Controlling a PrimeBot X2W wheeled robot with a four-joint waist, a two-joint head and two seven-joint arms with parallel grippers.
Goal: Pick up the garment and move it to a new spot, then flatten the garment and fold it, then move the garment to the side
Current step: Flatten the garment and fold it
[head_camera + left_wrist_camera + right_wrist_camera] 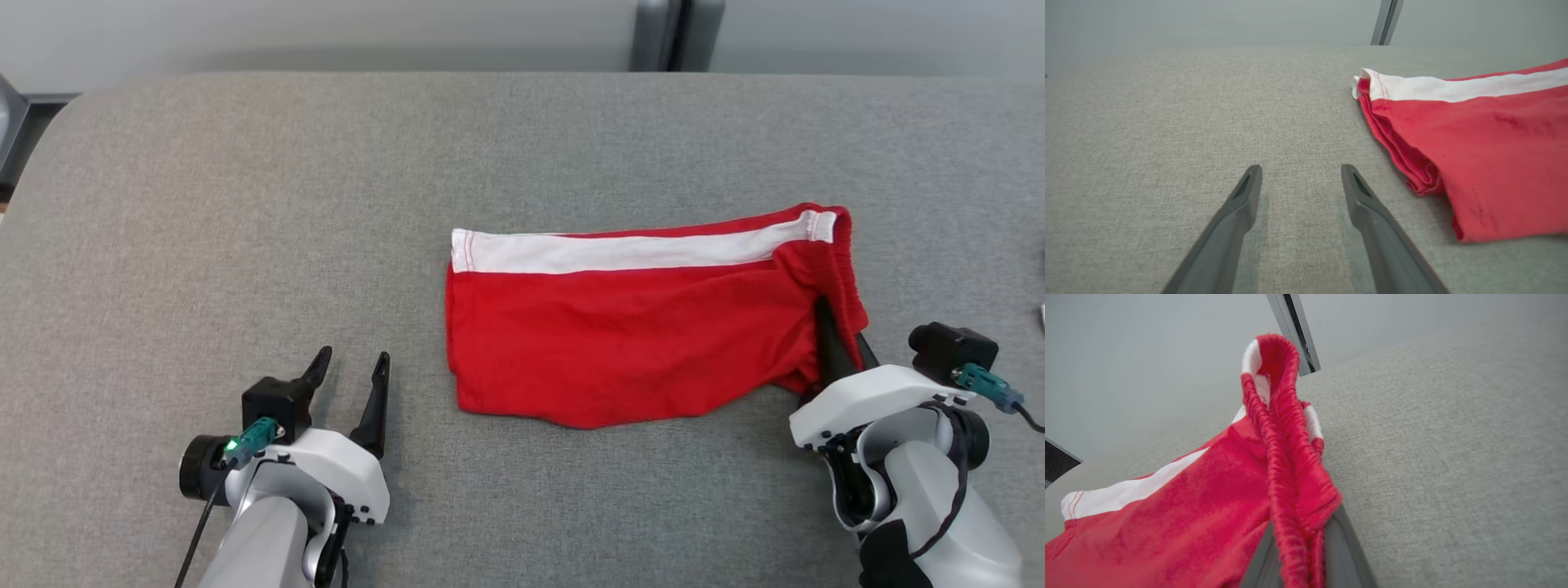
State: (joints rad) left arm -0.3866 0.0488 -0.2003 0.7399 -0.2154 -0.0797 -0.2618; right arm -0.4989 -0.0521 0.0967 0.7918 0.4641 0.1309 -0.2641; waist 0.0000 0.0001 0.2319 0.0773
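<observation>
Right gripper [837, 328] clamped on red shorts' [637, 335] ribbed waistband [1286, 457].
Left gripper [354, 356] lower left, fingers [1237, 212] apart over grey woven desk [245, 204]; white stripe [620, 251] up top.

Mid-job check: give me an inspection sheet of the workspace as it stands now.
Surface: grey fabric surface, flat.
Job's things: red shorts with a white stripe, lying right of centre; waistband end raised.
Clutter: small white thing at the right edge, cut off, cannot tell what.
Grippers: left gripper open, low over the surface, apart from the shorts; right gripper shut on the waistband.
Cables: left cable and right cable at the wrists, off the cloth.
Surroundings: pale wall, dark post behind.
</observation>
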